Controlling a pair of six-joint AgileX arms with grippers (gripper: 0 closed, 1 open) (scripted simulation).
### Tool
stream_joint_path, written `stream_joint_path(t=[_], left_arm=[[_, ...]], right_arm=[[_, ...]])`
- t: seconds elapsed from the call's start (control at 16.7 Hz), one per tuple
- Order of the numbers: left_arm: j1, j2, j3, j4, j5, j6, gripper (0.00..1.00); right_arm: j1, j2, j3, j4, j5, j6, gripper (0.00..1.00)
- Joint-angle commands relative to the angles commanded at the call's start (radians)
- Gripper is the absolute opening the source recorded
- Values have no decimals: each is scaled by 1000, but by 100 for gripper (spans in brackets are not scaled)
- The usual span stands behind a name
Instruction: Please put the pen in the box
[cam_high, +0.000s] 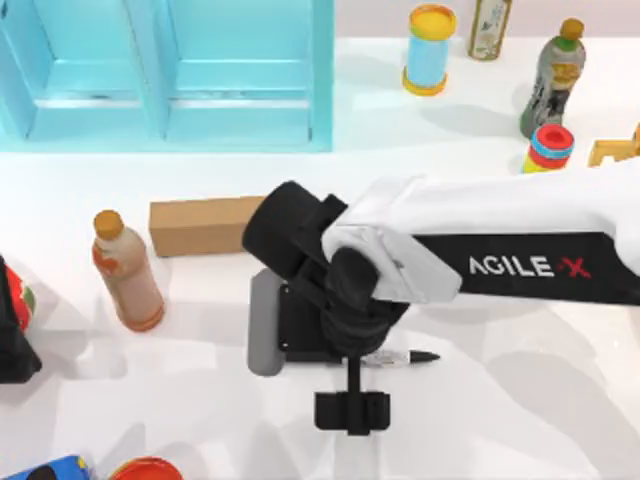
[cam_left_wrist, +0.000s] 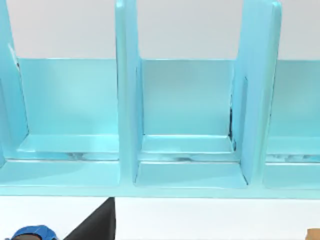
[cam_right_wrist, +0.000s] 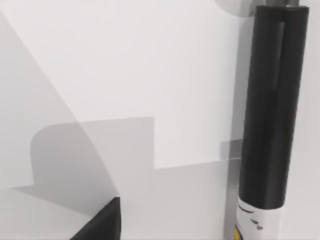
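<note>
Right gripper (cam_high: 352, 372) is hovering over the pen (cam_high: 405, 357) at table's six o'clock; finger state unclear; pen lying unlifted, boxing is pending.

Beneath our right gripper (cam_high: 352, 345) lies the pen (cam_high: 405, 357) on the table (cam_high: 520, 400); the carton (cam_high: 200, 225) sits to its left.

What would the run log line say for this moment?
right gripper: low over pen | pen: lying on table, not in blue box | left arm: parked
</note>
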Motion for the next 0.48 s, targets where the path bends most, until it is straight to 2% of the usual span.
stream_joint_path(t=[0.18,0.48], left_arm=[[0,0,0,0,0,0,100],[0,0,0,0,0,0,100]], right_arm=[[0,0,0,0,0,0,100],[0,0,0,0,0,0,62]])
